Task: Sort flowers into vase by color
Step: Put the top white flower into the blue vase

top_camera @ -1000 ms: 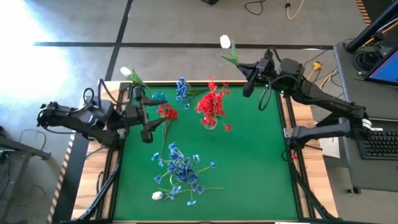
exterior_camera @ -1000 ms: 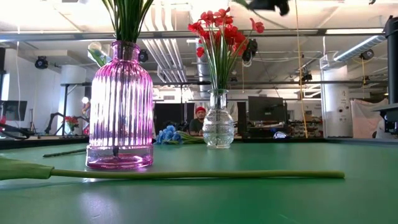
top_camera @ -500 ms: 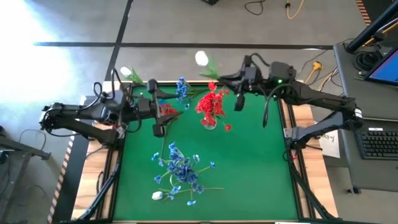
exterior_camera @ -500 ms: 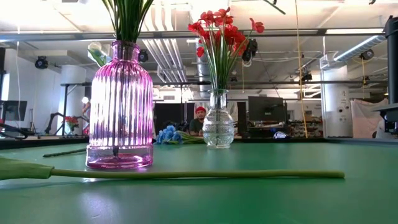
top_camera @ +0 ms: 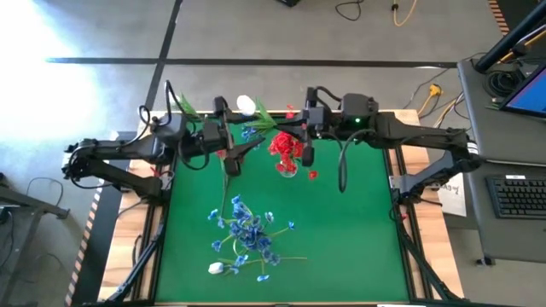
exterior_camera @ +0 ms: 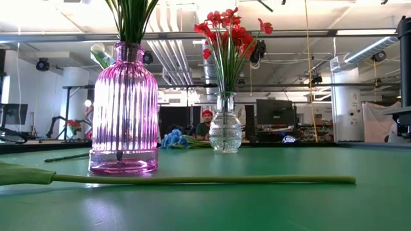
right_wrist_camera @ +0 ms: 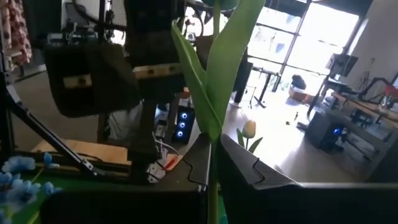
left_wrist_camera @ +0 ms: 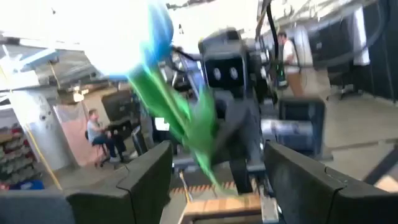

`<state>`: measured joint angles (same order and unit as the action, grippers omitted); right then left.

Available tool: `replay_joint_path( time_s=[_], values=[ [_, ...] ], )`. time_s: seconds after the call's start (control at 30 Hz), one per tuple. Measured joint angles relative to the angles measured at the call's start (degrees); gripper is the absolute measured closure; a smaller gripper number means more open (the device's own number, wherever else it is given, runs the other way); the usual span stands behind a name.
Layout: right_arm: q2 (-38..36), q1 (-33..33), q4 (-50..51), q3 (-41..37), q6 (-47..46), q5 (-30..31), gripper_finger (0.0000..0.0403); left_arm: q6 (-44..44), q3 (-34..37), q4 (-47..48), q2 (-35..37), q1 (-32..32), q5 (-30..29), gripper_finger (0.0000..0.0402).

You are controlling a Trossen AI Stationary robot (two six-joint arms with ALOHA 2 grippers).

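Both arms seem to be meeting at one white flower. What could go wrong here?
The white tulip hangs from the right gripper's shut fingers, its stem between the left gripper's open fingers; letting go too early could drop it. The right arm also works close by the red flowers in the clear vase, which a bump might tip.

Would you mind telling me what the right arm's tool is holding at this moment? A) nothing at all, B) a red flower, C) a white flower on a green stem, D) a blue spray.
C: the right tool is shut on the white flower, whose green stem and leaves rise between its fingers in the right wrist view.
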<state>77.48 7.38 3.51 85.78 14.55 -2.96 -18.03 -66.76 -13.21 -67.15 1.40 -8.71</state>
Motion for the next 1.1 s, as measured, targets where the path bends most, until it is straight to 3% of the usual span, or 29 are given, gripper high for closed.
replay_joint_path(
  time_s=[0.1,0.37,0.7,0.8,1.0,1.1],
  values=[
    [1.0,0.0,-0.1,0.1,0.1,0.0,0.0390,0.8,-0.2,-1.5,-0.5,1.5,3.5,0.0164],
    [1.8,0.0,-0.9,0.1,0.5,0.0,0.0390,2.1,-1.1,-2.4,-1.9,4.0,3.8,0.0188],
    [1.8,0.0,-1.7,0.1,0.5,-0.3,0.0388,2.3,-1.0,-3.3,-2.2,4.1,3.8,0.0356],
    [1.8,0.0,-1.7,0.1,0.5,-0.3,0.0371,2.5,-1.0,-3.4,-2.2,4.1,3.8,0.0393],
    [1.7,0.0,-1.7,0.1,-1.0,0.1,0.0301,2.1,-1.0,-3.3,-1.8,4.1,3.3,0.0391],
    [1.0,0.0,-1.5,0.1,-3.2,3.8,0.0269,0.7,-1.1,-2.2,-0.3,4.1,1.1,0.0399]
  ],
)
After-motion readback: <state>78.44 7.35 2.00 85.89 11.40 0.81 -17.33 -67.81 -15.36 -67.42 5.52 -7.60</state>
